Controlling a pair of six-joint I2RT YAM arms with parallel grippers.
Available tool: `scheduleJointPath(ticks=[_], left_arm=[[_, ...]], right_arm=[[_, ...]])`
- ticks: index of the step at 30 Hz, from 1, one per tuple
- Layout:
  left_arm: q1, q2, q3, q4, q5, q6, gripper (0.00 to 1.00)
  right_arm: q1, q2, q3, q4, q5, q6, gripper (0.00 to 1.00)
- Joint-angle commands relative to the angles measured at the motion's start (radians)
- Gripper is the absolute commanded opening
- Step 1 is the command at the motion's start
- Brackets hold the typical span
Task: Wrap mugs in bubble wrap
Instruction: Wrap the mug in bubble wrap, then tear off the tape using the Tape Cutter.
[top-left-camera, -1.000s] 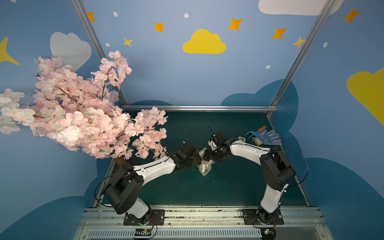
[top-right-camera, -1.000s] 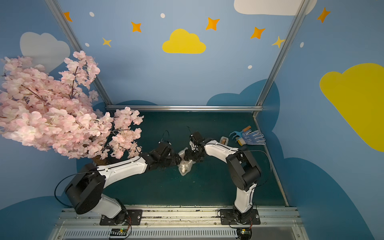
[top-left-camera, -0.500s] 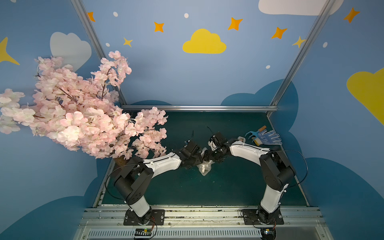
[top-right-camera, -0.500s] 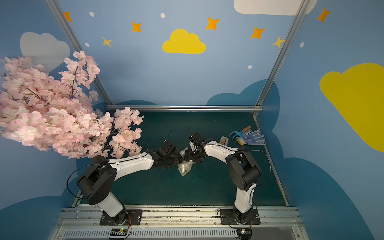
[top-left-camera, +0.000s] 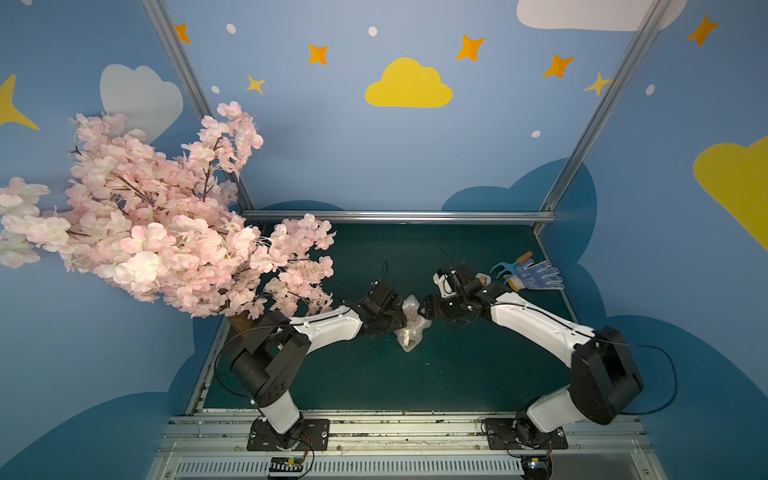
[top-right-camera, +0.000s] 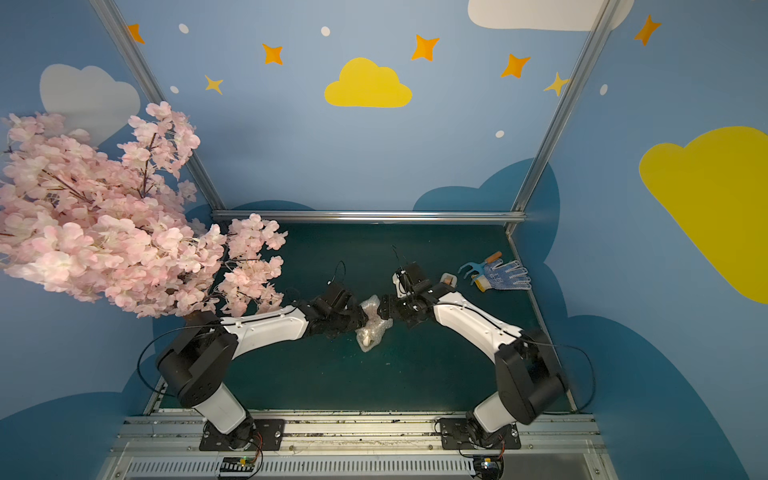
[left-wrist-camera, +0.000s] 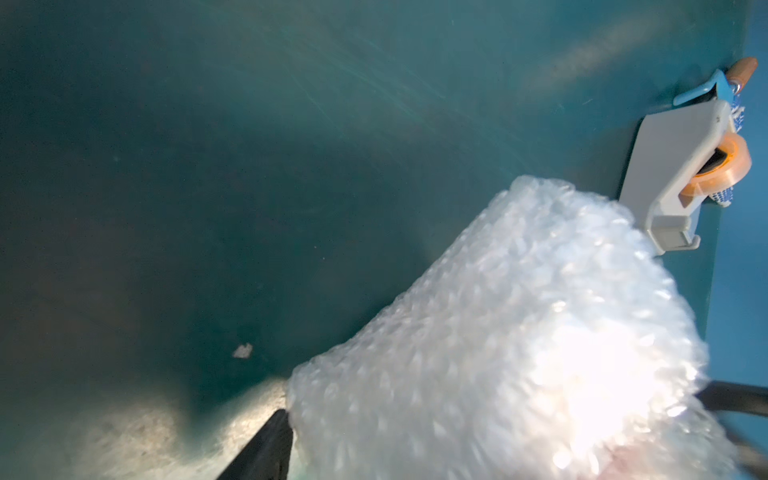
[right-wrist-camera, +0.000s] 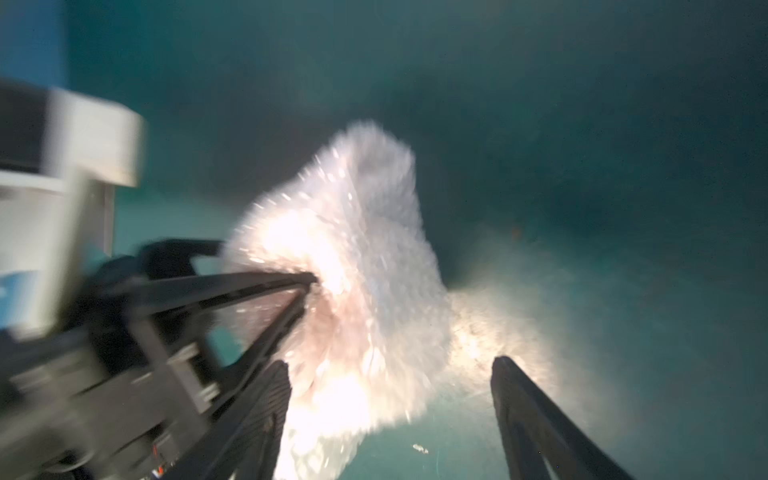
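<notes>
The bubble wrap (top-left-camera: 411, 322) bundle lies on the green surface (top-left-camera: 457, 374) between the left tool (top-left-camera: 400, 318) and right tool (right-wrist-camera: 390, 399). The left tool's open jaws straddle the wrap; the right tool's jaws stand spread, one finger (right-wrist-camera: 536, 419) clear of it. One bundle, two tools. The mug (top-left-camera: 406, 341) barely shows (blurred wrist views).

walls (top-left-camera: 332, 158): blue, clouds, stars | floor (top-left-camera: 415, 374): dark green | blossom tree (top-left-camera: 158, 232): far-left corner
</notes>
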Motion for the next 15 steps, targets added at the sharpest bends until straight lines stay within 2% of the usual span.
scheduleJointPath(ticks=[1,2,6,10,12,15], left_arm=[[0.006,0.041,-0.028,-0.044,0.011,0.052,0.67],[0.007,0.045,-0.024,-0.038,0.018,0.061,0.66],[0.012,0.049,-0.006,-0.023,0.046,0.123,0.65],[0.03,0.064,0.016,-0.004,0.098,0.2,0.65],[0.041,0.08,0.037,-0.001,0.133,0.233,0.65],[0.051,0.106,0.071,-0.02,0.161,0.274,0.65]], right_arm=[[-0.06,-0.112,-0.087,0.076,0.123,0.044,0.78],[-0.084,-0.134,-0.109,0.095,0.119,0.029,0.79],[-0.206,-0.155,-0.123,0.046,0.148,-0.002,0.69],[-0.409,-0.133,-0.105,0.024,-0.085,-0.011,0.66],[-0.509,-0.109,-0.117,0.059,-0.175,-0.002,0.58],[-0.632,-0.03,-0.116,0.113,-0.322,0.029,0.53]])
